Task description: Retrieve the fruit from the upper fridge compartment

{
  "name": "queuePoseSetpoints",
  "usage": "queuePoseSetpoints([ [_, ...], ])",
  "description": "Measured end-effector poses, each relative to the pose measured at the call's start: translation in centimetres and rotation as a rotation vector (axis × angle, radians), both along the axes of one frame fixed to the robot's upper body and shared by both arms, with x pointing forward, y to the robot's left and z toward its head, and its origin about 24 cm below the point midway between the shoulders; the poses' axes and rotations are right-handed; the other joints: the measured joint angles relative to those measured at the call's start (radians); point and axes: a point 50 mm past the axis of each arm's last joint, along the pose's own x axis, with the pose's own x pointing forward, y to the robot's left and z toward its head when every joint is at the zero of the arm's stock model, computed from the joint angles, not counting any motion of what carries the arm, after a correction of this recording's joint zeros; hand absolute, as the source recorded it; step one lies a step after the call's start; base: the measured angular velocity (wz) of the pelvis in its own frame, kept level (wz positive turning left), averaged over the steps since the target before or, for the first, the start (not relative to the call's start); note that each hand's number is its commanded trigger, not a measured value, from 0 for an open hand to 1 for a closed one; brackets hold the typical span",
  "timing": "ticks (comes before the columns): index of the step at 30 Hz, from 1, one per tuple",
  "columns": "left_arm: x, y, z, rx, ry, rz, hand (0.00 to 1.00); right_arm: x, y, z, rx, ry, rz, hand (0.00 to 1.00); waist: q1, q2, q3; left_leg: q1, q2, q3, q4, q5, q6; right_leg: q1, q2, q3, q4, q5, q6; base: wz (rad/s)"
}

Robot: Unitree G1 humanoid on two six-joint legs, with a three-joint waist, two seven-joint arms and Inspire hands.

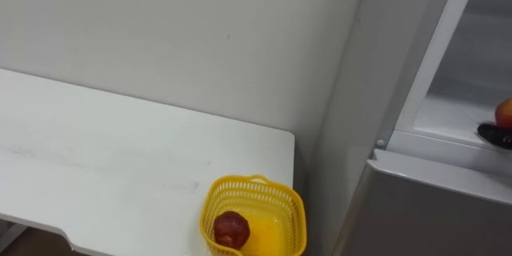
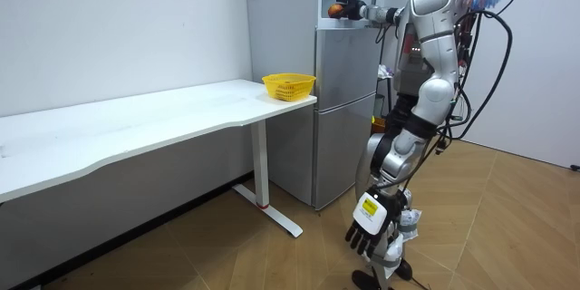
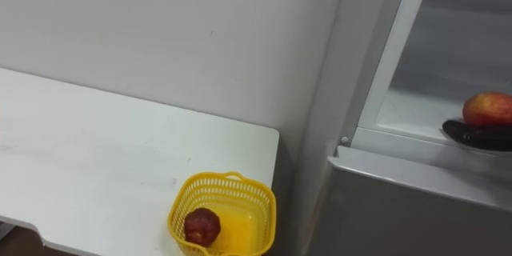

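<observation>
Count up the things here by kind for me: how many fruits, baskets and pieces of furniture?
Fruit: 2 (dark red round fruit in the basket; red-orange round fruit at the right hand, in the fridge's open upper compartment)
Yellow plastic mesh basket: 1
White table: 1
Grey fridge: 1
Total: 5

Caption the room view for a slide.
Robot at the fridge, right hand at an apple in the upper compartment, left hand hanging; yellow basket on the table.

My right hand [image 3: 480,135], just under the apple [image 3: 487,107], runs off the picture's edge; I can't judge its hold.
</observation>
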Motion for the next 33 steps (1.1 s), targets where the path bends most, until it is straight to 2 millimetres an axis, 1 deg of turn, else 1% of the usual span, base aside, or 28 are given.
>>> queuePoseSetpoints([
  [3,0.0,0.0,0.0,-0.003,0.001,0.0,0.0,0.0,0.0,-0.1,-0.001,0.005,0.012,1.0,-0.004,-0.004,-0.002,-0.001,0.0,0.0,-0.001,0.0,0.0,0.002,0.001,0.002,-0.007,0.0,0.0,0.0],
  [4,0.0,0.0,0.0,-0.004,0.002,0.0,0.0,0.0,0.0,-0.1,-0.001,0.008,0.012,1.0,-0.003,-0.007,-0.0048,0.0,0.0,0.0,-0.001,0.0,0.0,0.003,0.001,0.003,-0.007,0.0,0.0,0.0],
  [10,0.0,-0.1,0.0,-0.014,0.008,0.003,0.0,0.2,-0.3,-0.2,-0.003,0.041,0.031,1.0,-0.002,-0.009,-0.0048,0.003,0.001,0.001,0.0,0.0,0.0,0.011,0.002,0.007,-0.003,0.0,0.0,0.0],
  [16,-0.2,0.0,-0.1,-0.012,0.018,0.009,0.0,0.5,-0.1,0.1,-0.005,0.037,0.066,1.0,-0.002,-0.002,-0.0006,0.002,0.003,0.004,-0.004,0.001,-0.001,0.002,0.002,0.013,0.008,0.0,0.0,-0.02],
  [18,-0.3,0.0,-0.1,-0.012,0.02,0.01,0.0,0.5,-0.1,0.2,-0.006,0.036,0.072,1.0,-0.003,-0.003,-0.0013,0.0,0.002,0.004,-0.004,0.001,-0.002,-0.001,0.002,0.013,0.007,0.0,0.0,0.0],
  [19,-0.3,0.0,-0.1,-0.011,0.02,0.01,0.0,0.5,-0.1,0.2,-0.007,0.036,0.073,1.0,-0.003,-0.007,-0.0039,0.0,0.002,0.004,-0.005,0.001,-0.002,-0.001,0.002,0.014,0.007,0.0,0.0,0.0],
  [20,-0.3,0.0,-0.1,-0.011,0.019,0.011,0.0,0.5,-0.1,0.2,-0.007,0.036,0.073,1.0,-0.004,-0.004,-0.0018,-0.001,0.002,0.004,-0.005,0.001,-0.002,-0.001,0.002,0.014,0.006,0.0,0.0,0.0],
  [22,-0.2,0.0,-0.1,-0.01,0.018,0.01,0.0,0.5,-0.1,0.3,-0.007,0.034,0.073,1.0,-0.005,-0.008,-0.0045,-0.001,0.002,0.004,-0.005,0.001,-0.001,-0.002,0.002,0.014,0.005,0.0,0.0,0.0],
  [23,-0.2,0.0,-0.1,-0.01,0.018,0.01,0.0,0.5,-0.1,0.3,-0.007,0.034,0.074,1.0,-0.005,-0.005,-0.003,-0.001,0.002,0.005,-0.005,0.001,-0.001,-0.002,0.002,0.015,0.005,0.0,0.0,0.0],
  [24,-0.2,0.0,-0.1,-0.01,0.017,0.01,0.0,0.5,-0.1,0.3,-0.006,0.034,0.074,1.0,-0.005,-0.007,-0.0039,-0.001,0.002,0.005,-0.005,0.001,-0.001,-0.002,0.002,0.015,0.005,0.0,0.0,0.0],
  [26,0.0,0.0,-0.1,-0.008,0.011,0.008,0.0,0.6,-0.1,0.3,-0.006,0.033,0.074,1.0,-0.004,-0.004,-0.0028,-0.001,0.002,0.006,-0.005,0.001,-0.001,-0.004,0.002,0.015,0.006,0.0,0.0,0.0],
  [28,0.2,0.0,-0.1,-0.008,0.007,0.007,0.0,0.6,-0.1,0.3,0.001,0.028,0.074,1.0,-0.005,-0.002,-0.0037,-0.003,0.002,0.006,-0.006,0.001,-0.001,-0.006,0.002,0.013,0.006,0.0,0.0,0.0],
  [31,0.2,0.0,-0.1,-0.008,0.006,0.007,0.0,0.6,0.1,0.5,-0.004,0.02,0.081,1.0,-0.005,0.002,-0.0072,-0.004,0.003,0.006,-0.005,0.001,-0.001,-0.006,0.002,0.013,0.007,0.0,0.0,0.0],
  [33,0.3,0.0,-0.1,0.0,0.0,0.006,0.0,0.7,0.3,0.8,-0.009,0.012,0.086,1.0,-0.005,0.007,-0.0071,-0.004,0.003,0.006,-0.005,0.001,-0.001,-0.006,0.002,0.013,0.007,0.0,-0.001,0.0],
])
